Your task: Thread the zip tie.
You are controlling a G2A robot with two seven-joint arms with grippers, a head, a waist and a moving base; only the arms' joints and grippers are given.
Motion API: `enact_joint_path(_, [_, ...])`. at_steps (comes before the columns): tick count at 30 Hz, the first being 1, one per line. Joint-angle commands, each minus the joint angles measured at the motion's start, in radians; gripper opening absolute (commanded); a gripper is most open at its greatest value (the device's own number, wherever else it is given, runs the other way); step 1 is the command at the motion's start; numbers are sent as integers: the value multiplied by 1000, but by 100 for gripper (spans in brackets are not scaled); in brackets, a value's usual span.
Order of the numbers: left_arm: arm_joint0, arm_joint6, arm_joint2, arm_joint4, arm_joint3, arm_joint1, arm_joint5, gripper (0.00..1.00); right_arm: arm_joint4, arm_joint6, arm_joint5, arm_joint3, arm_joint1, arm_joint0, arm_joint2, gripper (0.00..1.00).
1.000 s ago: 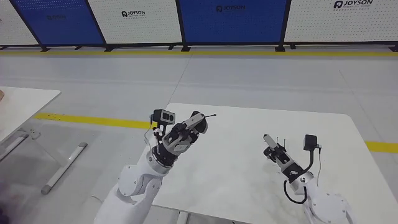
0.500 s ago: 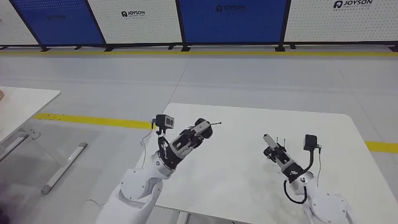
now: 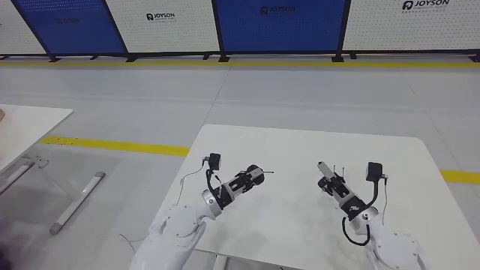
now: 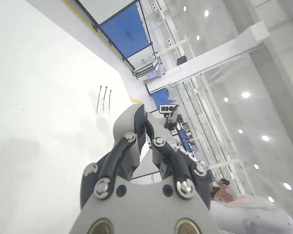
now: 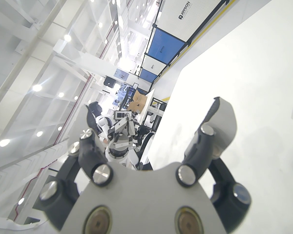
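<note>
Left gripper [image 3: 255, 173], over table's [image 3: 300, 142] left half, pinches a tie [image 3: 268, 171], head aimed at the right gripper [image 3: 322, 169], spread wide, empty, seemingly awaiting threading.

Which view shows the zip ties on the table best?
Left wrist view: three zip ties lie side by side, unobstructed. Top view gives faint marks by the right pincer; right wrist view looks elsewhere.
</note>
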Motion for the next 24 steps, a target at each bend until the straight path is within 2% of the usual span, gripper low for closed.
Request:
enact_joint_path(1, [0,-1,0,-3,0,0,-2,0,0,0,0,0,0,0,0,100])
enact_joint_path(8, [1,-3,5,-3,-2,0,-1,0,0,0,0,0,0,0,0,100])
enact_joint_path(12, [8,-71,7,60,-5,10,0,0,0,0,0,0,0,0,0,100])
enact_joint_path(13, [13,-92,0,64,-8,14,1,0,0,0,0,0,0,0,0,100])
enact_joint_path(14, [18,-110,-8,30,-12,15,1,0,0,0,0,0,0,0,0,100])
enact_joint_path(22, [18,-110,-8,30,-12,15,1,0,0,0,0,0,0,0,0,100])
enact_joint_path(24, [20,-76,0,-20,-20,11,-2,0,0,0,0,0,0,0,0,100])
